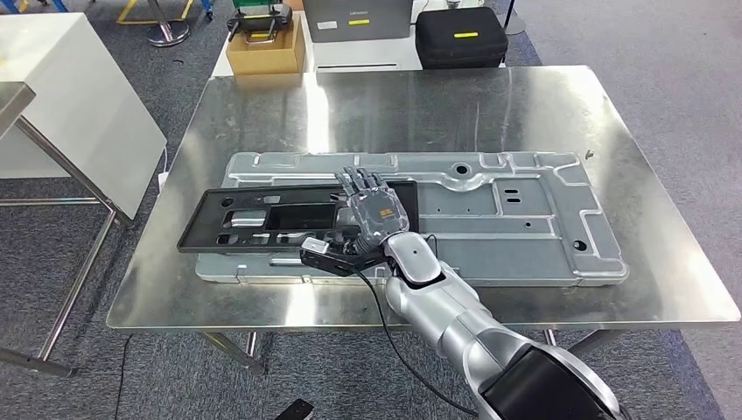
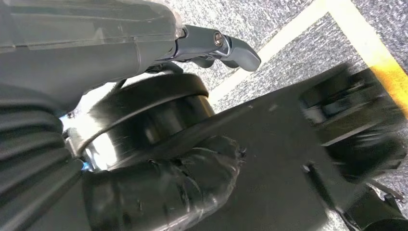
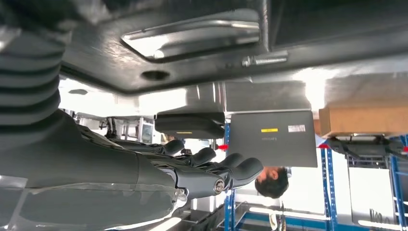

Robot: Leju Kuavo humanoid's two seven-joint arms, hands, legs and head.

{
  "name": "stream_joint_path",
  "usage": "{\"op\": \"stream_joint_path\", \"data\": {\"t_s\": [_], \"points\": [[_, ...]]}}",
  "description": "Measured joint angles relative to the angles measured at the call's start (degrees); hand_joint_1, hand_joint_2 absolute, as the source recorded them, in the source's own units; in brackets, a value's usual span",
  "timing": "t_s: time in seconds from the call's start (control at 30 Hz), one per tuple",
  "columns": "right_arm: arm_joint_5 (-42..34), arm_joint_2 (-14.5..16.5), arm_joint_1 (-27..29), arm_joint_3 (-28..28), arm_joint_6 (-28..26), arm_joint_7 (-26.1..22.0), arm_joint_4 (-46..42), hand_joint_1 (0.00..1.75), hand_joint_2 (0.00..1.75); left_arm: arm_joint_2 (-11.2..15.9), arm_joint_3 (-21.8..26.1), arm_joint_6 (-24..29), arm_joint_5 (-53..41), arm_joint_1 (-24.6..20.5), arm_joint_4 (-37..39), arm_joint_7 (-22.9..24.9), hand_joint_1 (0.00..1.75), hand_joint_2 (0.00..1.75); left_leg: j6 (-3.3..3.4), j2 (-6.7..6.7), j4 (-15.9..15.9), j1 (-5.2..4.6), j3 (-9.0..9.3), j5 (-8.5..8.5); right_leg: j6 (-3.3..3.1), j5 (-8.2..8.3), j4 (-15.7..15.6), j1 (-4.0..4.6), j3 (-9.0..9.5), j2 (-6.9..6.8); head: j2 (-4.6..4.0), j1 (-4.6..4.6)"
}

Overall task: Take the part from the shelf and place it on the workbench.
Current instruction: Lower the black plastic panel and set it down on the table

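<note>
Empty, fingers apart, right hand (image 1: 374,210) hovers over black part (image 1: 262,220); wrist view shows left hand (image 2: 211,45) empty.

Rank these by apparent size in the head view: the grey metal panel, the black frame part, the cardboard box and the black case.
1. grey metal panel
2. black frame part
3. and 4. black case and cardboard box: they look about alike, both lie farther from the camera, so no ranking.
</note>
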Motion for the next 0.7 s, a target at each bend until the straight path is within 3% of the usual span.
{"op": "stream_joint_path", "data": {"t_s": [0.03, 0.07, 0.13, 0.17, 0.23, 0.33, 0.4, 0.47, 0.5, 0.53, 0.57, 0.63, 0.7], "points": [[-0.1, 0.0, 0.0, 0.0, 0.2, 0.0, 0.0, 0.0, 0.0, 0.0, 0.0, 0.1, 0.0, 0.1, 0.0, 0.0, 0.0, 0.0, 0.1, 0.0, 0.5, -0.01, -0.27, 0.45, -0.03, -0.02, 0.0, 0.11, 0.04, 0.02, -0.01, 0.0], [-0.3, 0.0, 0.0, -0.1, 0.3, 0.0, 0.1, 0.0, 0.0, 0.0, 0.0, 0.2, 0.1, 0.1, 0.0, 0.0, 0.0, 0.0, 0.3, 0.0, -1.3, -0.03, 0.6, 1.92, -0.04, -0.03, 0.0, 0.2, 0.12, 0.07, -0.01, 0.0], [-0.7, 0.0, -0.1, -0.3, 0.5, -0.1, 0.1, 0.0, 0.0, 0.0, 0.0, 0.4, 0.2, 0.1, 0.0, 0.2, 0.0, 0.0, 1.01, 0.0, -9.0, -0.23, 4.33, 5.62, 0.02, -0.09, 0.0, 0.35, 0.32, 0.17, -0.01, 0.01], [-0.8, 0.0, -0.2, -0.4, 0.6, -0.1, 0.1, 0.0, 0.0, 0.0, 0.0, 0.5, 0.3, 0.0, 0.0, 0.3, 0.0, 0.0, 1.32, 0.0, -12.4, -0.4, 5.96, 6.69, 0.15, -0.12, 0.1, 0.45, 0.31, 0.2, -0.01, 0.02], [-0.9, 0.0, -0.4, -0.7, 0.8, -0.2, 0.1, 0.0, 0.0, 0.0, 0.1, 0.5, 0.4, 0.0, 0.0, 0.5, 0.0, 0.0, 1.68, -0.03, -15.2, -0.75, 7.27, 6.96, 0.63, -0.09, 0.0, 0.48, 0.2, 0.18, -0.01, 0.01], [-1.0, 0.0, -0.5, -0.9, 1.0, -0.2, 0.1, 0.0, 0.0, 0.0, 0.1, 0.5, 0.4, 0.1, 0.0, 0.5, 0.0, 0.0, 2.28, 0.03, -16.0, -0.63, 7.61, 7.47, 1.62, -0.49, 0.3, 0.32, 0.09, 0.1, 0.0, 0.01], [-1.0, 0.0, -0.6, -1.0, 1.1, -0.2, 0.1, 0.0, 0.0, 0.0, 0.1, 0.5, 0.5, 0.0, 0.0, 0.6, 0.0, 0.0, 2.82, 0.19, -16.6, -0.35, 7.83, 7.99, 2.13, -3.07, 3.9, 0.26, -1.44, 0.07, -0.01, 0.04], [-1.3, 0.0, -0.6, -1.0, 1.2, -0.2, 0.2, 0.0, 0.0, 0.0, 0.2, 0.5, 0.7, 0.0, 0.0, 0.7, 0.0, 0.0, 2.99, 0.28, -16.5, -0.39, 7.69, 8.15, 2.49, -6.81, 11.1, 0.14, -4.63, 0.08, -0.01, 0.06], [-1.4, -0.1, -0.5, -1.1, 1.3, -0.2, 0.3, 0.0, 0.0, 0.0, 0.3, 0.6, 0.8, 0.0, 0.0, 0.8, 0.0, 0.0, 3.0, 0.3, -16.4, -0.4, 7.57, 8.15, 2.64, -7.77, 13.9, 0.04, -5.89, 0.07, -0.01, 0.06], [-1.5, -0.2, -0.4, -1.2, 1.4, -0.2, 0.4, 0.0, 0.0, 0.0, 0.4, 0.6, 0.9, 0.0, 0.0, 0.8, 0.0, 0.0, 3.0, 0.3, -16.2, -0.4, 7.43, 8.15, 2.74, -7.7, 15.1, -0.06, -6.36, 0.06, -0.01, 0.05], [-1.6, -0.2, -0.4, -1.2, 1.4, -0.2, 0.5, 0.0, 0.0, 0.0, 0.4, 0.6, 0.9, 0.1, 0.0, 0.9, 0.0, 0.0, 2.98, 0.29, -16.0, -0.4, 7.3, 8.13, 2.78, -6.56, 14.0, -0.18, -5.75, 0.05, -0.01, 0.05], [-1.7, -0.3, -0.4, -1.3, 1.4, -0.2, 0.6, 0.0, 0.0, 0.0, 0.5, 0.7, 0.9, 0.0, 0.0, 1.0, 0.0, 0.0, 2.81, 0.25, -15.6, -0.4, 7.06, 8.05, 2.67, -3.1, 6.9, -0.37, -2.08, -0.01, -0.01, 0.05], [-1.8, -0.2, -0.6, -1.4, 1.5, -0.3, 0.6, 0.0, 0.0, -0.1, 0.5, 0.6, 0.9, 0.0, 0.0, 1.0, 0.0, 0.0, 2.29, 0.19, -15.3, -0.58, 6.77, 8.1, 2.29, -1.07, 1.3, -0.23, 0.62, 0.02, 0.0, 0.04]]}}
